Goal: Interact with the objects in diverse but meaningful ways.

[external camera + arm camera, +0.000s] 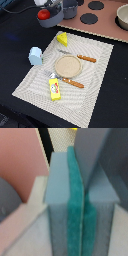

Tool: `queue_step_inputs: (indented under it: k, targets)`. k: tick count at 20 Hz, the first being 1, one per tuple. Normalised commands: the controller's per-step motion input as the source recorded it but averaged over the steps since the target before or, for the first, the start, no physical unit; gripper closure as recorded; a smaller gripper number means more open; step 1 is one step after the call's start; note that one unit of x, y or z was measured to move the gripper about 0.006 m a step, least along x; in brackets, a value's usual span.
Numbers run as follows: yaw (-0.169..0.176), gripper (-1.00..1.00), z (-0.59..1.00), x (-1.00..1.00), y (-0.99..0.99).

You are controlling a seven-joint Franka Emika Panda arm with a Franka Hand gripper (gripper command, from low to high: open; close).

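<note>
Toy kitchen items are lying spread over a striped cloth mat [95, 65] on a dark table [15, 35], going from the exterior view's left to its right. Light blue milk carton [35, 56] is standing at the mat's left edge, apart from everything else. Tomato [44, 14] is sitting up at the back-left, off the mat, inside a grey saucepan [54, 19], w/ the gripper [46, 5] hanging right over it, its white body showing at the pic's top edge. Yellow packet [54, 88] w/ red markings is lying flat near the mat's front edge, just beside the fork [71, 82]. Cheese wedge [62, 39] is resting at the mat's back edge, near the knife [80, 56]. Tan plate [68, 66] is sitting mid-mat btwn fork and knife. Pink toy stove [102, 22] w/ black burners is lying further right at the back. In the wrist view the teal pads [75, 208] are pinching the grey saucepan's wall btwn them.
</note>
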Motion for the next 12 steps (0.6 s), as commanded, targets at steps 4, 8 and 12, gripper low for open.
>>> queue_step_inputs:
  k: [4,8,12]
  targets:
    - [0.033,1.0,0.26,0.76,0.0]
    - [0.017,1.0,1.0,0.79,0.01]
    - [0.0,1.0,1.0,0.91,0.15]
